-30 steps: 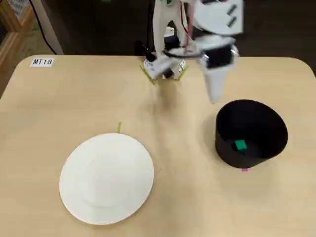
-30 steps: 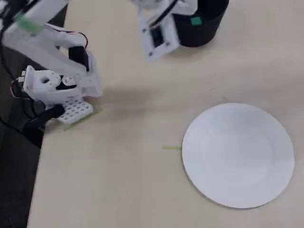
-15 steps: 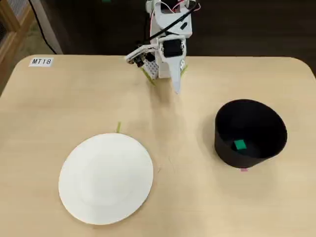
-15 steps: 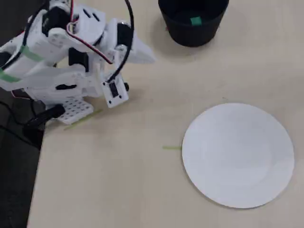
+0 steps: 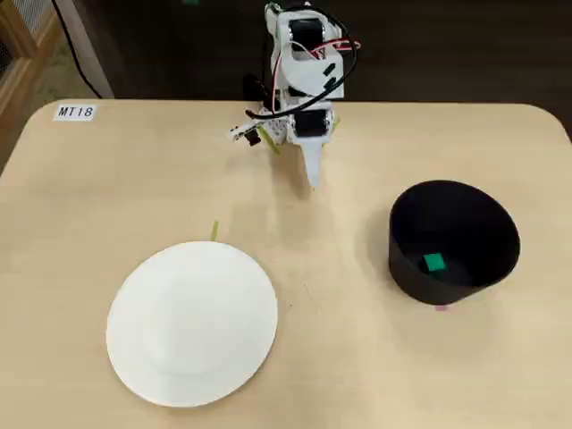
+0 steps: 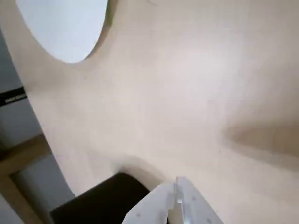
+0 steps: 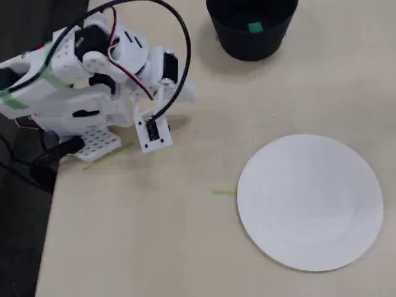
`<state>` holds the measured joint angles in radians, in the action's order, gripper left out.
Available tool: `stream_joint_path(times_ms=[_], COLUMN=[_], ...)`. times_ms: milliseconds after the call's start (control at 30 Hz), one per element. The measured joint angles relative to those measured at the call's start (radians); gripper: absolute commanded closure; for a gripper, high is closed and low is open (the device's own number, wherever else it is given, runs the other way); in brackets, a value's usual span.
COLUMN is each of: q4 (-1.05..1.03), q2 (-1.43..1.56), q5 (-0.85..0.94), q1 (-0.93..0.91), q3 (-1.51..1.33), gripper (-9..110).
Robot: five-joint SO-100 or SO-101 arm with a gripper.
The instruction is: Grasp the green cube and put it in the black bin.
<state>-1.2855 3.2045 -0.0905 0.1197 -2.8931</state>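
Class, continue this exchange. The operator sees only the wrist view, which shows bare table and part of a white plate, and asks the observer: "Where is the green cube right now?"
Observer: The green cube lies on the floor of the black bin.
Operator: How close is the gripper to that bin?
Observer: Well apart. The gripper points down at the table near the arm's base.
Operator: Anything else on the table?
Observer: A small label reading MT18 sits at a far corner, away from the white plate.
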Motion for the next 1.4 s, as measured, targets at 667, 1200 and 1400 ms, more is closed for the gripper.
stream_joint_path(times_ms=[667, 1200, 1400], q4=[0.006, 0.006, 0.006], q2=[0.000, 0.000, 0.000], q5=[0.000, 0.000, 0.000], q1=[0.000, 0.000, 0.000], q3=[0.000, 0.000, 0.000], gripper=[102, 102, 102])
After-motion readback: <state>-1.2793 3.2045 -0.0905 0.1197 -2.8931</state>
